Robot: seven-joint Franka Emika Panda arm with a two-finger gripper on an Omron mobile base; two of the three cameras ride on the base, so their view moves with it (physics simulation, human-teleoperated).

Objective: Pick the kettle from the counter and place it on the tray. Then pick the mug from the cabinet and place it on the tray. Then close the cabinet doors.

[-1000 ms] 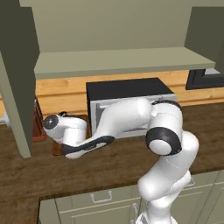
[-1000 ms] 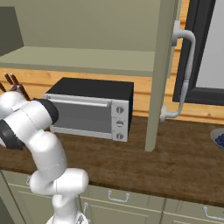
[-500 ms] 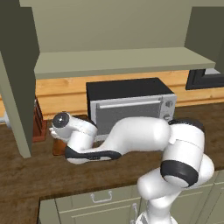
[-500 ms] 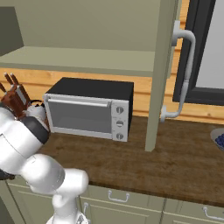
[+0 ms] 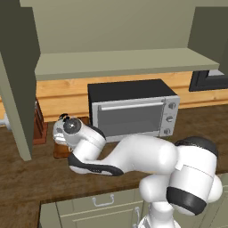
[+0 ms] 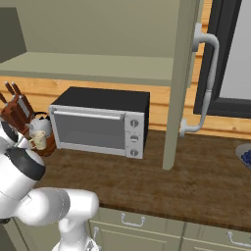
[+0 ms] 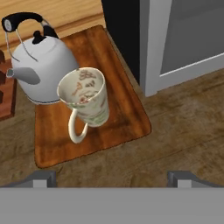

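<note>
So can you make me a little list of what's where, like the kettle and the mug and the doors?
kettle: upright on the tray, spout pointing away from the microwave
mug: upright on the tray, just in front of the kettle in the hand view
tray: flat on the counter, beside the microwave
fingers: open, holding nothing, drawn back above the mug
cabinet doors: open
cabinet shelf: above the microwave
left to do: close the doors

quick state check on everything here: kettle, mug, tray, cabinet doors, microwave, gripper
kettle: upright on the tray
mug: upright on the tray, empty, released
tray: flat on the counter, beside the microwave
cabinet doors: open
microwave: door shut
gripper: open, above the mug, holding nothing
</note>
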